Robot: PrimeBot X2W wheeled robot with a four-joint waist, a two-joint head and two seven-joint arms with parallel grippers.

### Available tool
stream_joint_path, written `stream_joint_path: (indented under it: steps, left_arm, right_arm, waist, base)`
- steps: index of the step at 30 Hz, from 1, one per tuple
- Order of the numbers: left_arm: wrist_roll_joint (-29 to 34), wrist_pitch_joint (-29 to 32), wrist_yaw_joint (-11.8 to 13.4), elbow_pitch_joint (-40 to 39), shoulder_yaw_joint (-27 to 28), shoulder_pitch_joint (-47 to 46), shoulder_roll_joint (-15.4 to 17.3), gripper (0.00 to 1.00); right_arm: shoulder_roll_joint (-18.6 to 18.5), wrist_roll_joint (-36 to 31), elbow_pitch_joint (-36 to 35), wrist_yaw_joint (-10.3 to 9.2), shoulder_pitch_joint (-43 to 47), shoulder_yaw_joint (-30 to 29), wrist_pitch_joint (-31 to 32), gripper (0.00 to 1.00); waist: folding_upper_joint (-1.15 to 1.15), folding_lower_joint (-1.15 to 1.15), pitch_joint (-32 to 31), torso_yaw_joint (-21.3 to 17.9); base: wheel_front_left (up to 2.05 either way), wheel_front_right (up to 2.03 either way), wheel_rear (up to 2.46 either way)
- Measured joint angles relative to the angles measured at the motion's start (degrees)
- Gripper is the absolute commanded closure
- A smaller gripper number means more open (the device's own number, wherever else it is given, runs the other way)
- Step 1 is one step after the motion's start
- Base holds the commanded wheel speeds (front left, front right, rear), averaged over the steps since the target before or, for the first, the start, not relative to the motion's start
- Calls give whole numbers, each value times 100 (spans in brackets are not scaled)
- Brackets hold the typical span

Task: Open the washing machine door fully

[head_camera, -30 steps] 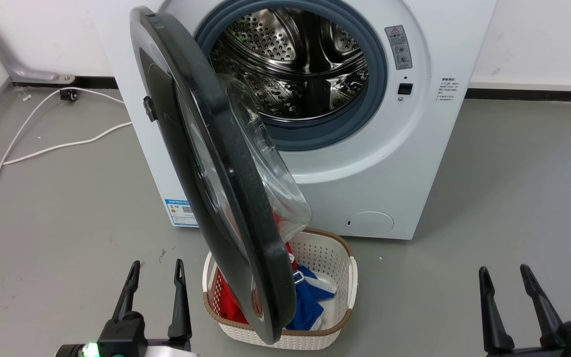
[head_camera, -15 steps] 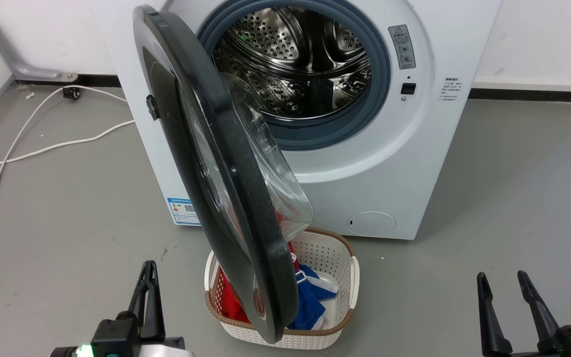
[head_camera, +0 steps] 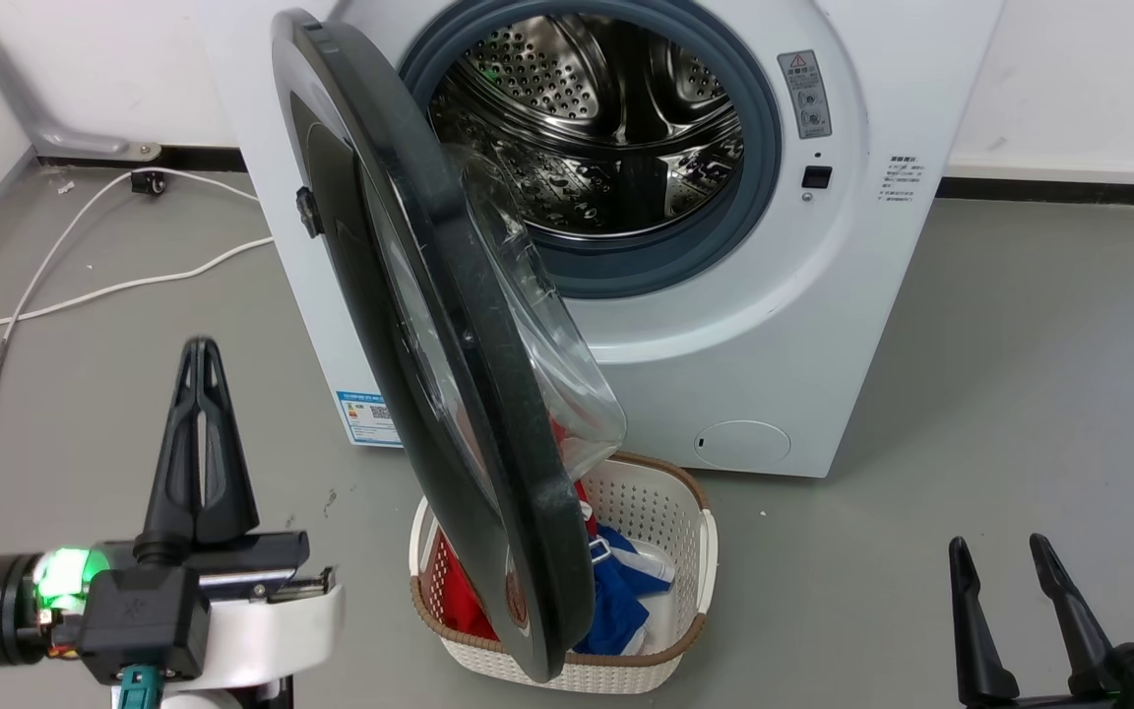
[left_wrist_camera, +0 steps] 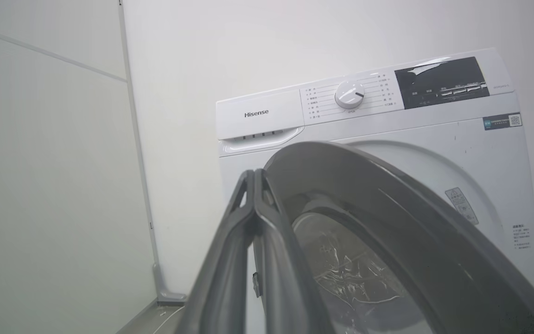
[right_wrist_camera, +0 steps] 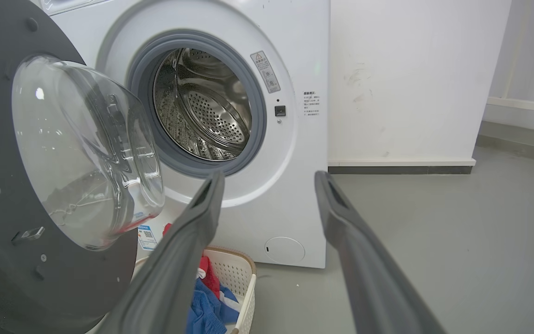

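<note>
Finds the washing machine door (head_camera: 341,246) about half open, upright on its left-side hinge, free edge over the laundry basket (head_camera: 665,512). Puts it just right of and beyond the left pincer (head_camera: 201,347), fingers pressed together, likely farther than the low right pincer (head_camera: 997,544), fingers apart. Leaves grey floor (head_camera: 134,394) left of the washing machine (head_camera: 774,374) for the swing.

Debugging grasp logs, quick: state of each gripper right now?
Left gripper: shut, holding nothing.
Right gripper: open, empty.
</note>
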Motion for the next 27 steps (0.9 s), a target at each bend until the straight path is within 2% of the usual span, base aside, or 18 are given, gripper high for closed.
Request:
stream_joint_path:
  steps: [5, 13, 21, 27]
  left_arm:
    - [189, -1, 34, -611, -298, -258, 142, 100]
    - [396, -1, -175, -1136, -1134, -739, 280, 100]
    - [503, -1, -465, -1290, -2085, -1033, 232, 100]
    - [430, -1, -701, -1044, -2902, -1045, 62, 100]
  right_arm:
    - [1, 2, 13, 0, -5, 13, 0, 0]
    - [1, 2, 34, 0, -24, 37, -1, 0]
    - [1, -1, 48, -1, -24, 58, 0, 0]
    - [1, -21, 48, -1, -24, 63, 0, 0]
  waist:
    - [0, 0, 18, -20]
    - [0, 0, 14, -35]
    - [0, 0, -2, -79]
    - [0, 0, 0, -97]
  base:
    - [0, 0, 0]
    - [0, 0, 0]
    - [0, 0, 0]
    - [0, 0, 0]
